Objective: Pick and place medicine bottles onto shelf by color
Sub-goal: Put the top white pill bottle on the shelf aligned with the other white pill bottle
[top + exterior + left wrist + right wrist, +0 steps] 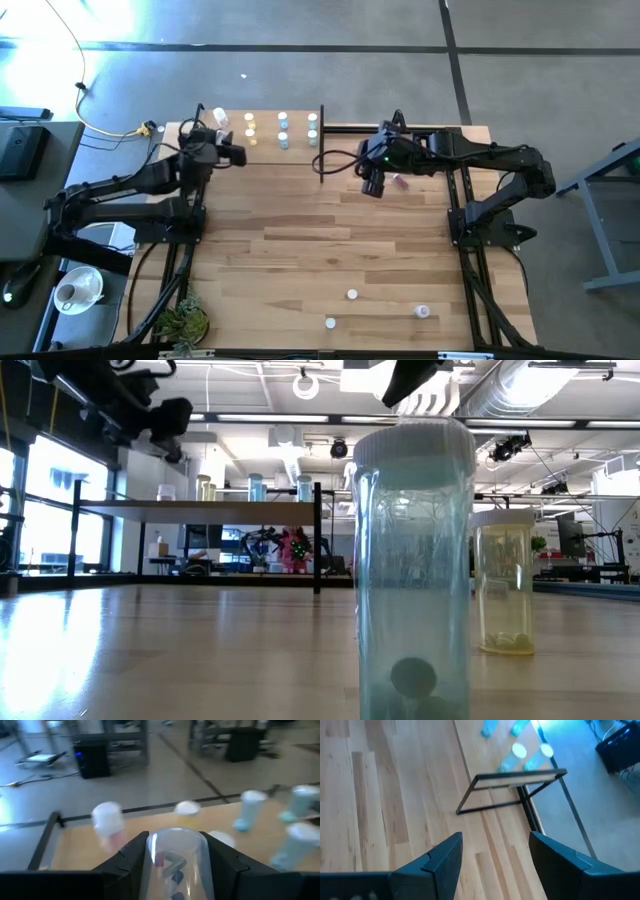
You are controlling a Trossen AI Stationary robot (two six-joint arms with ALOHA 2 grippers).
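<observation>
The shelf (262, 128) stands at the table's far left, with several bottles upright on it in pink, yellow and blue tints; it also shows in the left wrist view (75, 845). My left gripper (232, 153) is at the shelf's near edge, shut on a clear bottle (175, 862) with pink and blue pills inside. My right gripper (372, 188) hangs open and empty (495, 842) above the table, right of the shelf's black end frame (512, 782). A pink bottle (400, 181) shows right beside it. My left gripper pinches the clear bottle by its two side walls (150, 865) between its two fingers (127, 857). The bottle is lifted clear, above the shelf's near edge.
Three loose bottles (352, 294) (330, 322) (422, 312) are on the table near its near edge. In the low view a light blue one (415, 560) and a yellow one (505, 580) stand upright close to the camera. Bare wood lies between them and the shelf.
</observation>
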